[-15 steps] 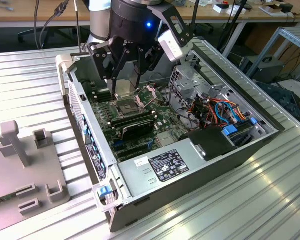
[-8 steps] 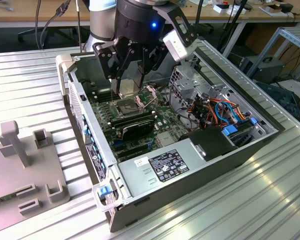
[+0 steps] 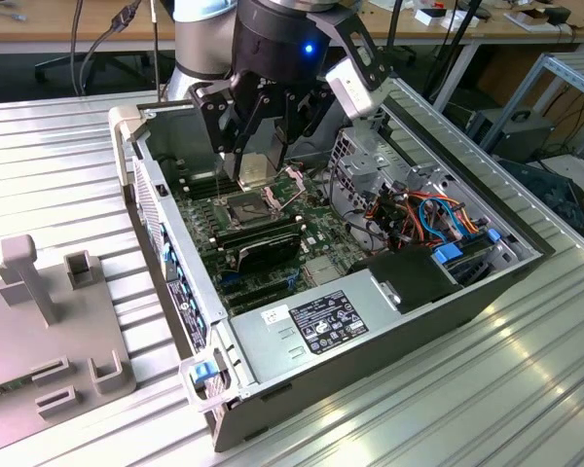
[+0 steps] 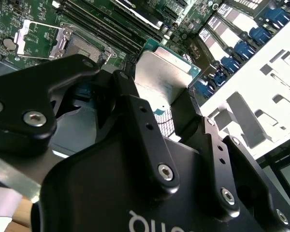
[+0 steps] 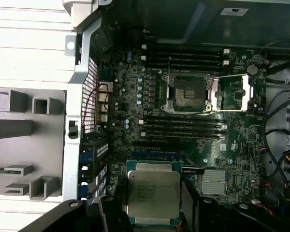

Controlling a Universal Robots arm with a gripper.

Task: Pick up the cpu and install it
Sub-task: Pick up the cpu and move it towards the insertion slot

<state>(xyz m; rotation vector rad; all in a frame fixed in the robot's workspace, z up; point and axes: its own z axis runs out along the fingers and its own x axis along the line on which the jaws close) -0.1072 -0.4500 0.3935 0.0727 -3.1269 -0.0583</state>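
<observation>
One cpu [image 5: 153, 194], top upward, in gripper [image 3: 259, 158]

A ribbed silvery tabletop [image 3: 58, 165] spreads around the jaws. Well beyond them runs a wooden desk [image 3: 58, 21]. A metal rack [image 3: 576, 68] stands to the exterior view's right.

The counter [image 3: 487, 389] is a ribbed silver metal surface of long parallel slats. 2 things lie on it: an open computer case [image 3: 389, 352] on its side, and a grey fixture plate [image 3: 24, 331] with upright blocks, near the case at the exterior view's left.
</observation>
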